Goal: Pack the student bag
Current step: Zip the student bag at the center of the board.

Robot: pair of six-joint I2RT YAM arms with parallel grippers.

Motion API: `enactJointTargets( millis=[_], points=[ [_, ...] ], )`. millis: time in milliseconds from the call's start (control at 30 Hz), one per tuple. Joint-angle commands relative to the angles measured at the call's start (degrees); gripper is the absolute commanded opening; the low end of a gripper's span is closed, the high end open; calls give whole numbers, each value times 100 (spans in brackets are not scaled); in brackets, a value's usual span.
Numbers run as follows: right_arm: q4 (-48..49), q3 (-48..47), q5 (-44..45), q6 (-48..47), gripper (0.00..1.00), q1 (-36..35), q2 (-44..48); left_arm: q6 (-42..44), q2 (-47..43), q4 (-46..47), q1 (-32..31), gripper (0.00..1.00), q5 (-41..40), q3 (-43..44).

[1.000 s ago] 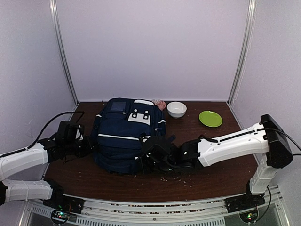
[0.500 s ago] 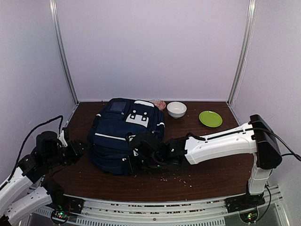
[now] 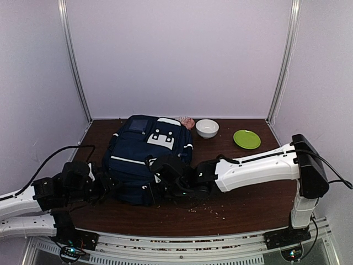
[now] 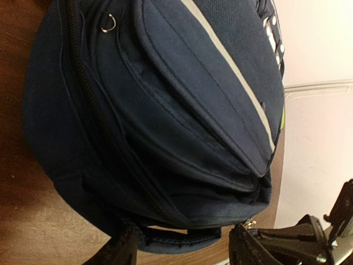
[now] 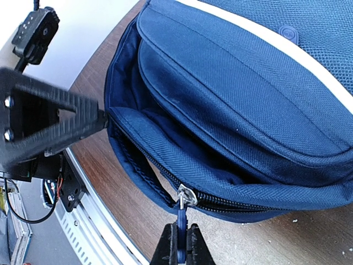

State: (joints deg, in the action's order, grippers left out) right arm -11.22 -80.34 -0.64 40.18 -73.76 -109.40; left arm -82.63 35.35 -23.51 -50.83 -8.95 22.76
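The student bag (image 3: 144,155), navy with a white stripe, lies on the brown table. Its near zipper is partly undone. My right gripper (image 5: 180,245) is shut on the blue zipper pull (image 5: 180,221), which hangs from the silver slider (image 5: 187,197) at the bag's lower edge. In the top view the right gripper (image 3: 161,186) is pressed against the bag's near side. My left gripper (image 4: 185,251) stands open at the bag's near-left corner, with a dark strap (image 4: 176,236) of the bag lying between its fingers, untouched. The left gripper (image 3: 108,185) sits low beside the bag.
A white bowl (image 3: 207,128) and a green plate (image 3: 246,138) stand at the back right. Something pink (image 3: 186,121) peeks out behind the bag. Crumbs (image 3: 207,208) dot the table near the front edge. Metal rail (image 5: 94,221) runs along the table's near side.
My left gripper opened wide, drew back from the bag's left side, then came in low at its near-left corner. The right arm shifted left with the zipper pull held.
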Motion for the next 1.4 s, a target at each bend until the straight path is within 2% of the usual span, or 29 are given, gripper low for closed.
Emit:
enactJointTargets(
  millis=[0, 200, 467, 633, 733, 833, 1067, 1133, 1200, 1233, 1367],
  points=[
    [249, -137, -54, -155, 0, -11, 61, -505, 285, 1217, -33, 98, -471, 5],
    [360, -19, -32, -177, 0, -9, 87, -447, 1115, 1395, -32, 96, -303, 479],
    [401, 39, 8, -267, 0, -15, 121, -842, 1603, 1165, -156, 92, -52, 675],
    [414, 42, 3, -307, 0, -12, 115, -897, 1861, 1371, -243, 90, 8, 606],
    [411, 56, -4, -309, 0, -15, 149, -887, 1969, 1555, -243, 80, -11, 511],
    [438, 147, -29, -320, 0, -17, 198, -873, 1929, 1497, -241, 61, -185, 466],
    [419, 406, -164, -459, 0, -51, 392, -783, 1845, 1646, -186, 40, -449, 311],
    [352, 446, -133, -487, 0, -51, 439, -746, 1892, 1713, -157, 27, -410, 295],
    [293, 516, -66, -507, 0, -48, 529, -684, 1858, 1721, -139, 5, -422, 282],
    [265, 572, -14, -511, 0, -43, 581, -676, 1796, 1679, -124, 0, -456, 265],
    [281, 923, 220, -472, 0, -47, 816, -647, 1220, 1454, -56, 0, -762, 132]
  ],
)
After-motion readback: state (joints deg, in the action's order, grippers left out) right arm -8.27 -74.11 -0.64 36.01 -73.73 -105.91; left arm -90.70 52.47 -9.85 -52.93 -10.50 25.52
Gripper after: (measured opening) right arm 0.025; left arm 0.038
